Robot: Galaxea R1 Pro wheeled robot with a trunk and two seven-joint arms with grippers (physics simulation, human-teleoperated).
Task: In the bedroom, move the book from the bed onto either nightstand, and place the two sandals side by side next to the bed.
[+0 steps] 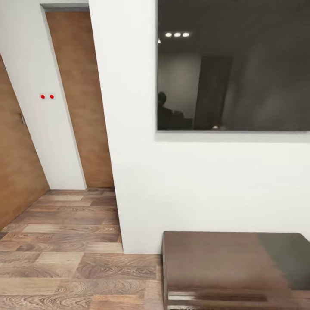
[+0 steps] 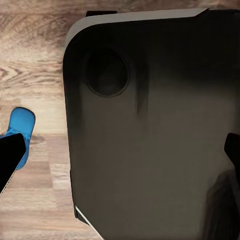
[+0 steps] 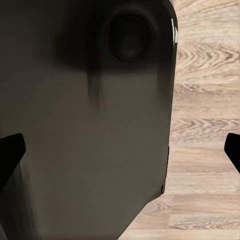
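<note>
One bright blue sandal (image 2: 19, 129) lies on the wood floor in the left wrist view, partly covered by a black fingertip (image 2: 10, 159). My left gripper (image 2: 120, 152) is open with nothing between its fingers, hanging over my own dark grey base (image 2: 150, 140). Open as well, my right gripper (image 3: 122, 150) hangs over the same base (image 3: 85, 125), holding nothing. The book and the bed are out of view. A low dark-brown glossy cabinet (image 1: 232, 267) stands at the head view's lower right; I cannot tell whether it is a nightstand.
A white wall (image 1: 133, 172) juts toward me, carrying a large dark glass panel (image 1: 232, 64). To its left a short passage with a wood-plank floor (image 1: 64, 241) leads to a brown door (image 1: 82, 107). Another wooden panel (image 1: 13, 172) lines the far left.
</note>
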